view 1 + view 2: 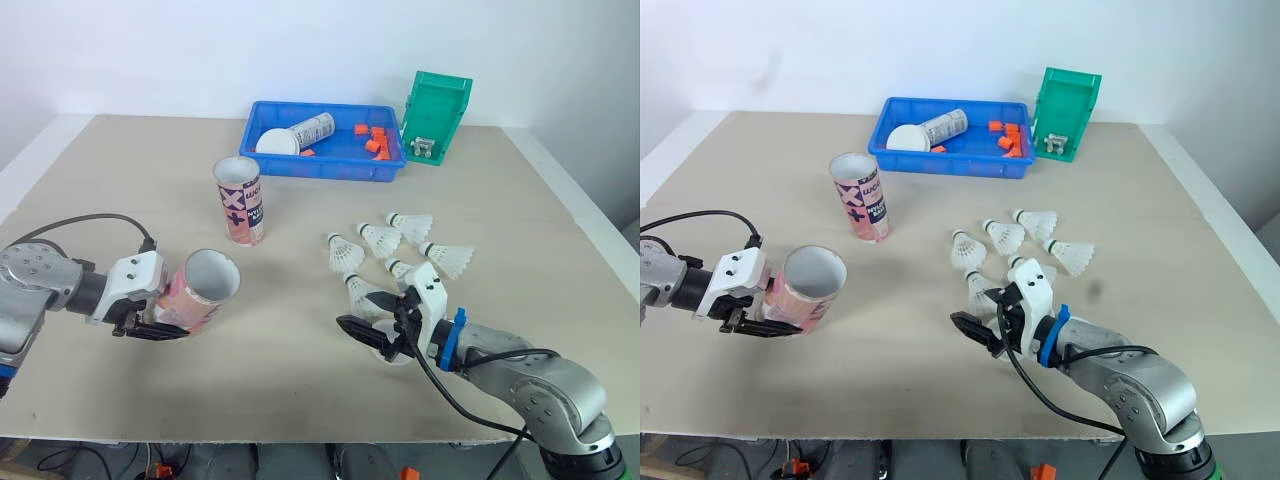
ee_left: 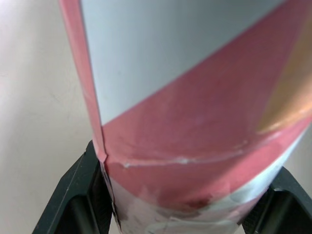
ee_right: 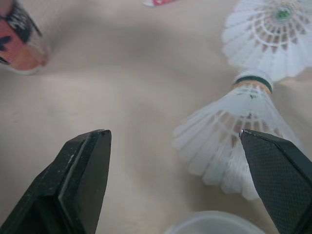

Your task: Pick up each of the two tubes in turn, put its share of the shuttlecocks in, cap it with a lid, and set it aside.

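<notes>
My left gripper (image 1: 150,322) is shut on a pink and white tube (image 1: 198,290), held tilted just above the table with its open mouth turned up and to the right. Its wall (image 2: 195,97) sits between the black fingers (image 2: 78,195). A second tube (image 1: 240,200) stands upright behind it, mouth open. Several white shuttlecocks (image 1: 400,240) lie right of centre. My right gripper (image 1: 362,312) stands open low over the table, with the nearest shuttlecock (image 3: 234,131) lying between its fingers, close to one of them. A white round lid (image 1: 395,354) lies beneath that gripper.
At the back stands a blue tray (image 1: 325,165) holding a white lid (image 1: 276,141), a lying tube (image 1: 312,129) and orange pieces (image 1: 377,143). A green bin (image 1: 436,115) tilts beside it. Bare table (image 1: 280,340) lies between the two grippers.
</notes>
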Robot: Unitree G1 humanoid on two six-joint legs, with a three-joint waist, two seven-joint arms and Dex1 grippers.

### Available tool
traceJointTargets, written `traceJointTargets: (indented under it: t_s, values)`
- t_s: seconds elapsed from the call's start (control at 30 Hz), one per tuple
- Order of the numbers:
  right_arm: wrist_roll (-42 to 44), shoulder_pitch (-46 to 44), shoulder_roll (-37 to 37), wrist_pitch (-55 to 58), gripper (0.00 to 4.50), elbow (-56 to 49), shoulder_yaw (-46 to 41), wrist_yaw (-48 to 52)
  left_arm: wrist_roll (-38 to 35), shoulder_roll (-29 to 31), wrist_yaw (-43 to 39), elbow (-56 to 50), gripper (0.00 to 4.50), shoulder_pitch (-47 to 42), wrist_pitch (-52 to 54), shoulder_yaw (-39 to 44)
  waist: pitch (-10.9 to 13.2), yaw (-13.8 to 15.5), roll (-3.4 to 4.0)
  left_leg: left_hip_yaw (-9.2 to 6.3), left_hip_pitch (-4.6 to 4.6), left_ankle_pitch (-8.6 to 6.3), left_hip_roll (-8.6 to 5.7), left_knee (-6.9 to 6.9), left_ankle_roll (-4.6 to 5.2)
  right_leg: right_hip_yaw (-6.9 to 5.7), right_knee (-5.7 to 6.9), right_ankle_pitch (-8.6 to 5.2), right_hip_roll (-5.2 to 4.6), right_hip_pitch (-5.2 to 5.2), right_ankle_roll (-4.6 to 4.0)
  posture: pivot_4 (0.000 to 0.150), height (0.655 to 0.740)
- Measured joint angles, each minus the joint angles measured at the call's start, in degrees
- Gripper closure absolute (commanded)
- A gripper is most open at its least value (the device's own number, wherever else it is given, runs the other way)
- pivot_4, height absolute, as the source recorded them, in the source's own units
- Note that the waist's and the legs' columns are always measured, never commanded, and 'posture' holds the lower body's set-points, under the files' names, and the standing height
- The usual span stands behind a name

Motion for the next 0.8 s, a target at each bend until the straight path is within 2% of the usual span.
traceJointTargets:
  t_s: [0.5,0.53,0.57,0.63,0.67,0.8]
  values:
    - [-5.71,-1.26,1.29,-0.21,0.00,2.92,-0.03,-1.06,0.83,-0.24,0.44,-0.03,1.75,-0.69,0.01,-1.13,-0.24,0.00,0.32,0.00,0.03,0.00,-0.02,0.02,0.00,0.03,0.00,0.01,0.00,0.03,0.01,0.150,0.7037]
    - [-6.28,-1.33,1.39,-0.41,0.50,3.11,-0.03,-1.14,0.83,-0.25,0.44,-0.05,1.77,-0.69,0.01,-1.14,-0.25,0.00,0.31,0.00,0.03,0.00,-0.02,0.02,0.00,0.03,0.00,0.01,0.00,0.03,0.01,0.150,0.7037]
    - [-7.21,-1.39,1.90,-0.73,0.75,3.58,-0.03,-1.35,0.83,-0.25,0.41,-0.07,1.77,-0.69,0.00,-1.17,-0.27,0.00,0.31,0.00,0.02,0.00,-0.02,0.02,0.00,0.02,0.00,0.00,0.00,0.03,0.01,0.150,0.7037]
    - [-8.14,-1.41,2.40,-0.97,1.81,4.10,-0.03,-1.59,0.83,-0.25,0.38,-0.09,1.77,-0.68,0.00,-1.20,-0.30,0.00,0.35,0.00,0.02,0.00,-0.02,0.01,0.00,0.03,0.00,-0.01,0.00,0.02,0.02,0.150,0.7037]
    - [-8.53,-1.41,2.51,-1.21,2.09,4.15,-0.02,-1.56,0.83,-0.25,0.36,-0.09,1.77,-0.64,0.00,-1.19,-0.31,0.00,0.37,0.00,0.02,0.00,-0.02,0.01,0.00,0.03,0.00,-0.01,0.00,0.02,0.02,0.150,0.7037]
    - [-8.96,-1.43,2.86,-1.37,3.95,4.12,-0.04,-0.75,0.88,-0.26,0.38,-0.10,1.77,-0.58,-0.09,-1.25,-0.33,0.00,0.39,0.00,0.02,0.00,-0.02,0.01,0.00,0.03,0.00,-0.01,0.01,0.02,0.02,0.150,0.7037]
